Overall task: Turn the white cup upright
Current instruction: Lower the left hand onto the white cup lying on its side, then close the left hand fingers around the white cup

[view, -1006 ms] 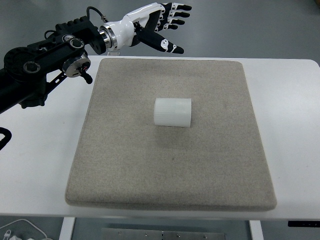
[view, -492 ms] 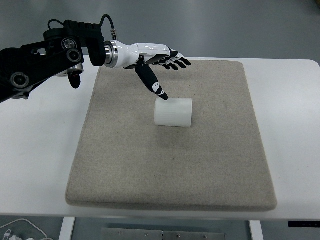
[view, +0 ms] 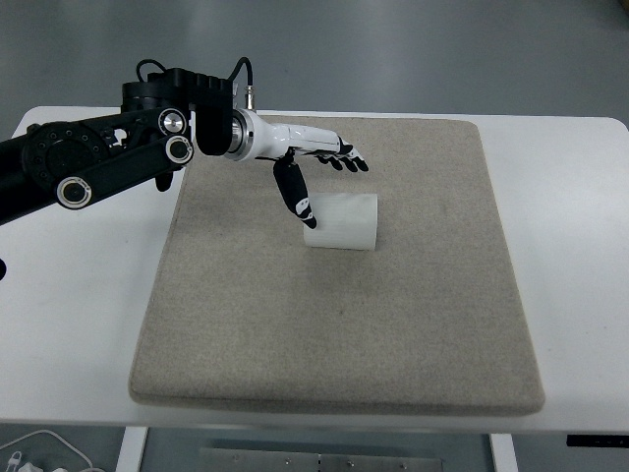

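cup: your white cup (view: 341, 221) lies on its side mid-mat (view: 393, 334), atop the bench (view: 570, 246)

hand: left hand (view: 313, 172) spread, holding nothing, thumb at the cup's left end

handling: probably light, stiff, rolls easily; pinch around the ribbed wall near that end

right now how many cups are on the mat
1. The white cup lies on its side near the middle of the grey mat, with the left robot hand open at its left end. Nothing looks hidden.
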Controlling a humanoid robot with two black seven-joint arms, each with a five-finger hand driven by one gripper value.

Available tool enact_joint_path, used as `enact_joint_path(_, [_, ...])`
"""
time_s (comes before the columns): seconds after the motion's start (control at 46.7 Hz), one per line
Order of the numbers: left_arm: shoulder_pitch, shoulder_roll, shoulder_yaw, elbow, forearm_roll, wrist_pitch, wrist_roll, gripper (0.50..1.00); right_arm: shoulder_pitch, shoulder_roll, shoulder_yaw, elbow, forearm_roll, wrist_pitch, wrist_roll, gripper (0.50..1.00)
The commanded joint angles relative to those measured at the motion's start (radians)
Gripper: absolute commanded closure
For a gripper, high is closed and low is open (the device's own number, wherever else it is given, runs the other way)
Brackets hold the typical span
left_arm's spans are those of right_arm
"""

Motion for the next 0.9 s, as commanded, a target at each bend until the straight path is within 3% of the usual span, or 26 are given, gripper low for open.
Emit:
enact_joint_path(0.0, [0.000, -0.017, 0.000, 0.001, 0.008, 0.002, 0.011, 0.508, 0.001, 0.000, 0.000, 0.000, 0.000, 0.000, 0.000, 0.570])
enact_joint_path(0.321, [0.002, -0.101, 0.008, 0.054, 0.033, 0.006, 0.050, 0.508, -0.001, 0.000, 0.000, 0.000, 0.000, 0.000, 0.000, 0.570])
enact_joint_path(0.877, [0.005, -0.183, 0.049, 0.159, 0.033, 0.011, 0.053, 0.508, -0.001, 0.000, 0.000, 0.000, 0.000, 0.000, 0.000, 0.570])
